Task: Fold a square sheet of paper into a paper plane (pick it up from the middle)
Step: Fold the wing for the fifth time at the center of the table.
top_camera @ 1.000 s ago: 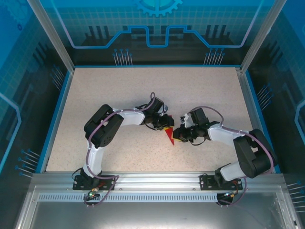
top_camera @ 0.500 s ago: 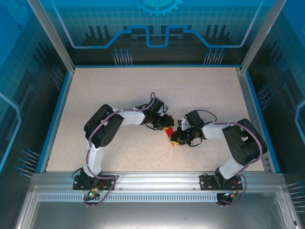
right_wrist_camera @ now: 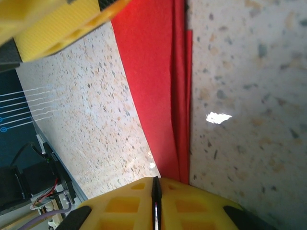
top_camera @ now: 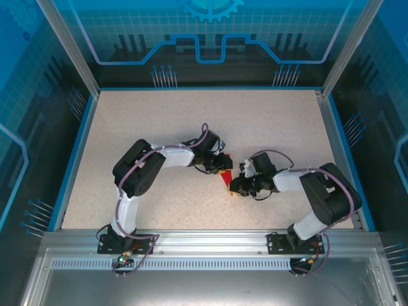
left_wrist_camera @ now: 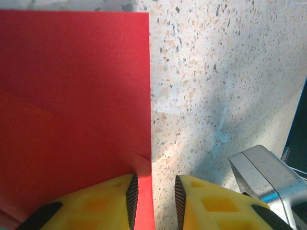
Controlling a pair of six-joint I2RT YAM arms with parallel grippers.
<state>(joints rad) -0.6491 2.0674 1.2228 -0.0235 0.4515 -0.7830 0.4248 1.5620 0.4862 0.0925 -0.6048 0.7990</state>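
The square sheet of paper [top_camera: 224,180] is bright red and folded into a wedge, flat on the table between my two grippers. In the left wrist view the paper [left_wrist_camera: 72,96] covers the left half. My left gripper [left_wrist_camera: 153,184] stands over its straight edge with the jaws apart: one finger on the red, the other over bare table. In the right wrist view the folded paper [right_wrist_camera: 153,72] narrows toward my right gripper [right_wrist_camera: 156,181], which is shut and rests on its pointed end. From above, the left gripper [top_camera: 221,171] and right gripper [top_camera: 237,187] nearly touch.
The speckled table [top_camera: 159,115] has a blue rim [top_camera: 75,159] and dark, blue-patterned walls on three sides. An aluminium rail [top_camera: 204,239] carries the arm bases at the near edge. A grey metal part [left_wrist_camera: 264,177] sits close right of the left fingers.
My right gripper has come down onto the paper's pointed end, which showed bare before, and its elbow has swung inward. The left arm has stayed in place.
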